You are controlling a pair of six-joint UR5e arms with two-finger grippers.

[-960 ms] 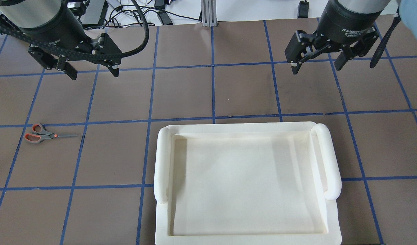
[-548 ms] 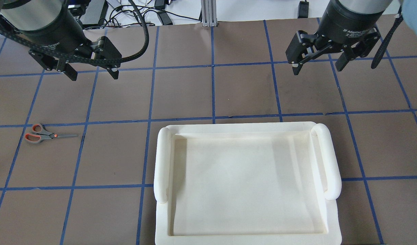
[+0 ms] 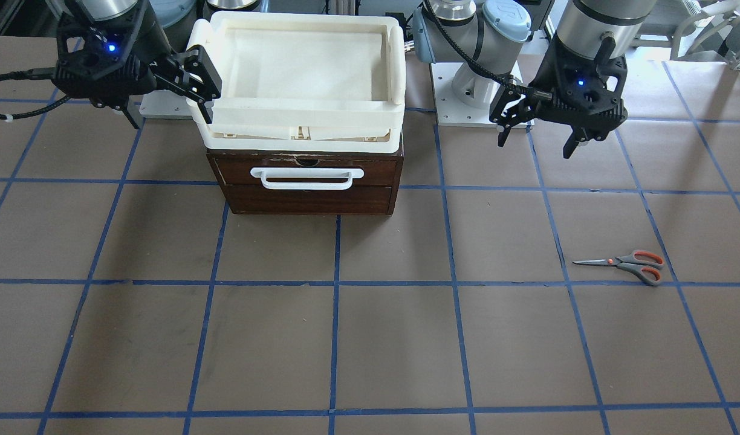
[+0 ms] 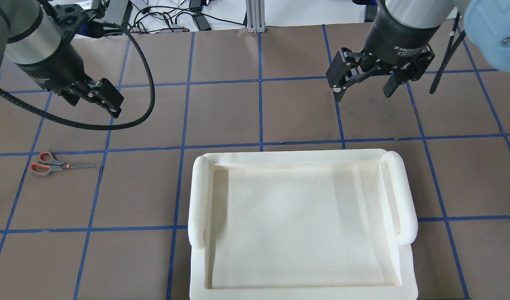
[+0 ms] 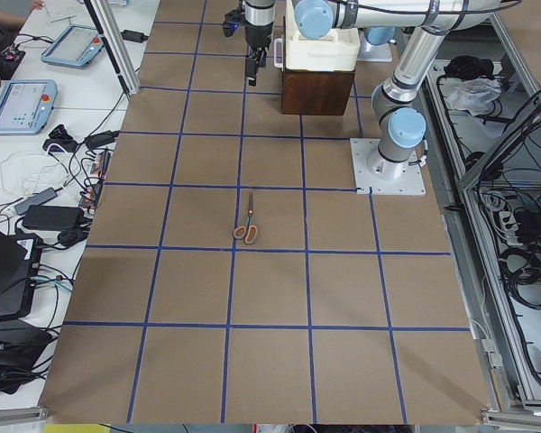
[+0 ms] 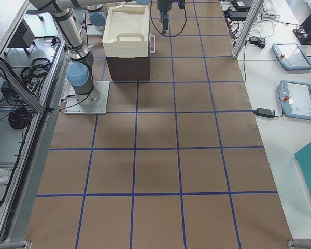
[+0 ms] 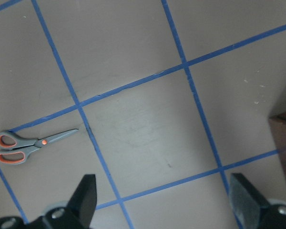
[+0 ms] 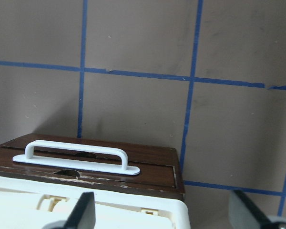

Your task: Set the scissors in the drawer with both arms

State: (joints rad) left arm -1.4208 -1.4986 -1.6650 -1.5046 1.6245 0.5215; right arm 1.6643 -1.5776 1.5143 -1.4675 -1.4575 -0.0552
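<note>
The scissors [image 4: 55, 163] lie flat on the table at my left, blades pointing toward the middle; they also show in the front view [image 3: 630, 264] and the left wrist view [image 7: 24, 145]. The dark brown drawer [image 3: 309, 172] is closed, its white bar handle [image 3: 308, 177] facing away from me; the right wrist view shows the handle [image 8: 76, 155] from above. My left gripper [image 4: 94, 102] is open and empty, high above the table beyond the scissors. My right gripper [image 4: 362, 93] is open and empty, hovering beyond the drawer's front.
A cream-white plastic bin [image 4: 301, 156] sits on top of the wooden cabinet and hides the drawer from overhead. A handleless lower drawer front [image 3: 309, 199] lies under the drawer. Blue tape lines grid the brown table. Arm base plates [image 3: 467, 106] stand behind the cabinet.
My left gripper has turned and shifted left and nearer the scissors. My right gripper has moved left and a little closer to the bin. The scissors have not moved.
</note>
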